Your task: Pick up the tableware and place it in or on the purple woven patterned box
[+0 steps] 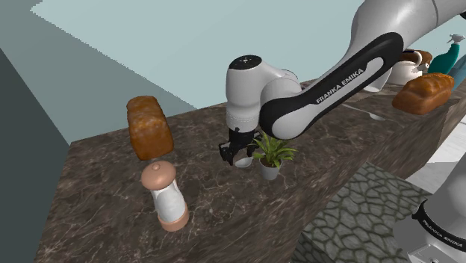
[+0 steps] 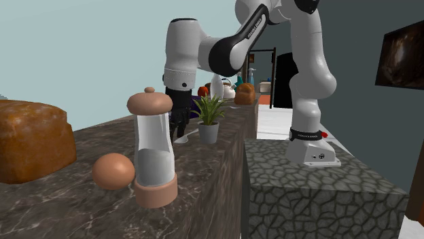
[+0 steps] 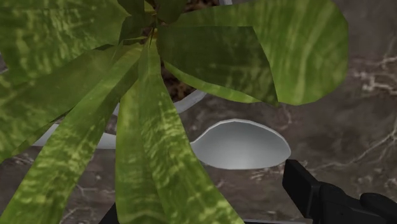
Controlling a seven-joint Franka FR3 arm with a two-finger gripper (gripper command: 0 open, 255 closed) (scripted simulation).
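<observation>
Gripper [image 1: 233, 157] is hovering low with its fingers spread, gripping nothing, probably because it's lining up on the spoon [image 3: 238, 145] lying on the counter [image 1: 97, 209] just beside the plant [image 1: 270, 152] (leaves are crowding it).

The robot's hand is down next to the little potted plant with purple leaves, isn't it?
Not quite. The potted plant has green leaves, not purple ones, as the wrist view shows. The rest is right: in the shoulder view the hand is down on the counter right beside that plant.
</observation>
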